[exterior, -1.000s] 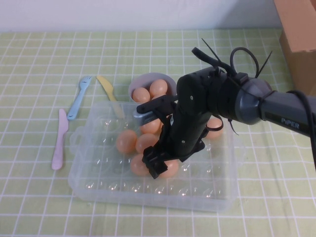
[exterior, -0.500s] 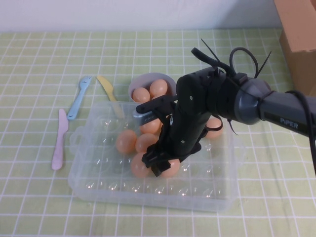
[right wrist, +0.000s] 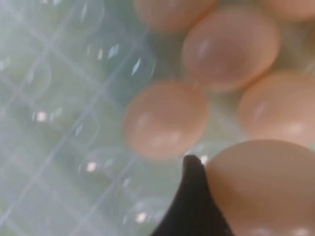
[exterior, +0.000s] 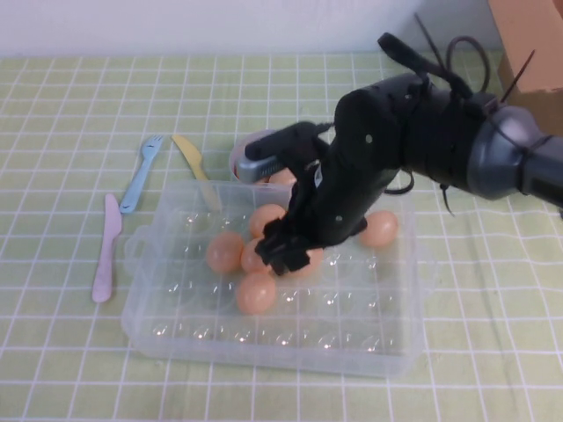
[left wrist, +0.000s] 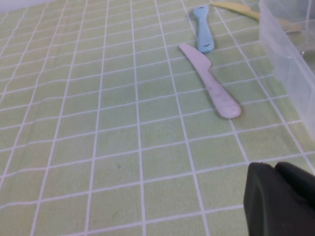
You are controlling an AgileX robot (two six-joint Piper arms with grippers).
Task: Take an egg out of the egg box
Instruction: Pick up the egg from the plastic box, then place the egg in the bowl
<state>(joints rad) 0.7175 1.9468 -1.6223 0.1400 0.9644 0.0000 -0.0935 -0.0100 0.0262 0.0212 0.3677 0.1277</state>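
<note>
Over the egg box (exterior: 149, 330), my right gripper (exterior: 283, 255) pinches the egg (right wrist: 268, 189), jaws closed on its sides, lifted above the cells as far as I can tell. Other eggs (exterior: 256, 293) sit in the box beneath. My left gripper (left wrist: 280, 201) hangs over the checkered cloth (left wrist: 98, 123) near a pink knife (left wrist: 211, 88); can't tell its jaws.

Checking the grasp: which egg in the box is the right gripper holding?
The egg between the fingers of the right gripper, partly hidden by them; the other eggs in the egg box lie untouched. The left gripper idles aside.
</note>
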